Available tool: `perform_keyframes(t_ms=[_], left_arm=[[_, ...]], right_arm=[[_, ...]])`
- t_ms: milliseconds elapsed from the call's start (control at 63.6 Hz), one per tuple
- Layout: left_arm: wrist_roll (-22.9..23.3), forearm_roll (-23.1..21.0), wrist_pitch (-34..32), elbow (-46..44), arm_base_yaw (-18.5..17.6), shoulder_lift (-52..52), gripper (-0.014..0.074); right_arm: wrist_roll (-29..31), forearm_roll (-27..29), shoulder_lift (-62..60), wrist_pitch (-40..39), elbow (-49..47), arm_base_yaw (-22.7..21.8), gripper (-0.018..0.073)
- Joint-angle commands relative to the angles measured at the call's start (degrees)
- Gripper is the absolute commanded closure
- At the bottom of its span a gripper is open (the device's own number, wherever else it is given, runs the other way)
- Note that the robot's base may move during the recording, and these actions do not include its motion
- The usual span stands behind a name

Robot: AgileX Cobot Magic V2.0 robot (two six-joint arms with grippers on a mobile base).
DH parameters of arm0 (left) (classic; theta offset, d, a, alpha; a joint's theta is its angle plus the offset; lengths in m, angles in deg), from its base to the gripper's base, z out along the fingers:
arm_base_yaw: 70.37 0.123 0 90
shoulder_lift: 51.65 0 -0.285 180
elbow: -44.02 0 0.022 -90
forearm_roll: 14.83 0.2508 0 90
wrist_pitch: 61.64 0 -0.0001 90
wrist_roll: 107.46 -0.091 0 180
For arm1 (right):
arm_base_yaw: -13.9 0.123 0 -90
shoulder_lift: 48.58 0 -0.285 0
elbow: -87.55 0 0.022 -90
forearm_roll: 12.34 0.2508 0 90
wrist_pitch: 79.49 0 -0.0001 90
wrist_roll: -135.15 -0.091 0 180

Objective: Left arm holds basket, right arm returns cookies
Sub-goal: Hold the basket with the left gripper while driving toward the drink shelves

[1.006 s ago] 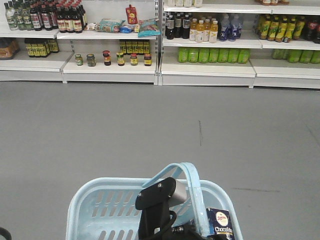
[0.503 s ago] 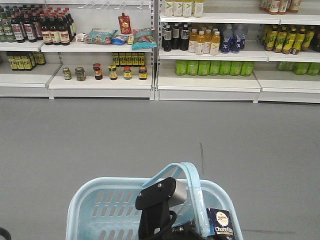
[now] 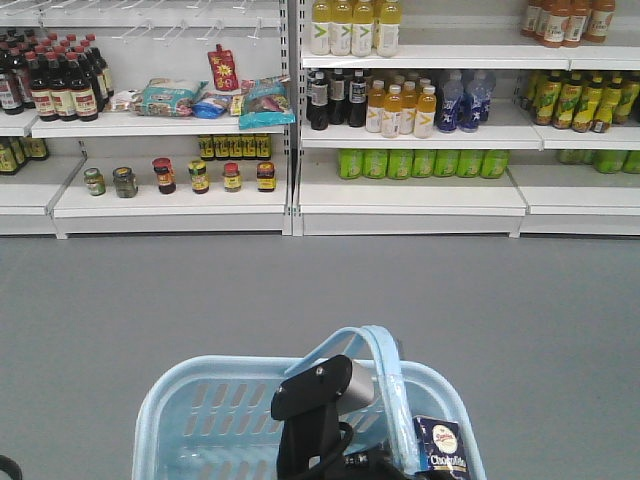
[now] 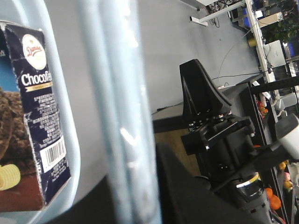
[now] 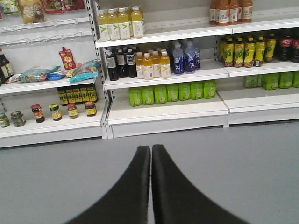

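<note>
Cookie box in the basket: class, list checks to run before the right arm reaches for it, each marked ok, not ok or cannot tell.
1. Cookie box inside the basket, at its right end: ok.
2. Basket handle raised: ok.
3. Left arm gripping the handle: cannot tell, its claw is hidden.
4. Right claw open for a pick: not ok, shut and empty.
5. Right claw aimed at the box: not ok, it faces the shelves.

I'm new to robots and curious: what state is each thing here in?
Basket: handle raised upright.
Cookie box: standing inside the basket, by its right wall.
Left arm: at the handle, fingers hidden.
Right fingers: closed together, holding nothing.
</note>
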State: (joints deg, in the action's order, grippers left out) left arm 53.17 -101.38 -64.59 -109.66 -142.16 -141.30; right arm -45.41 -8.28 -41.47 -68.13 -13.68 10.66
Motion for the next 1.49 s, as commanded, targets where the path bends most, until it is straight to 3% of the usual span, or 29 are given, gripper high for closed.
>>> perform_keyframes(t_ms=[0,1478], left_arm=[[-0.72,1.19,-0.47,-1.75,-0.08,2.39,0.0603],[-0.72,1.19,0.37,-1.75,-0.08,2.39,0.0603]], right_arm=[[0.56,-0.34,-0.99,-4.11,0.23,-0.34,0.0570],[0.56,-0.34,-0.99,-4.24,0.23,-0.34,0.0570]])
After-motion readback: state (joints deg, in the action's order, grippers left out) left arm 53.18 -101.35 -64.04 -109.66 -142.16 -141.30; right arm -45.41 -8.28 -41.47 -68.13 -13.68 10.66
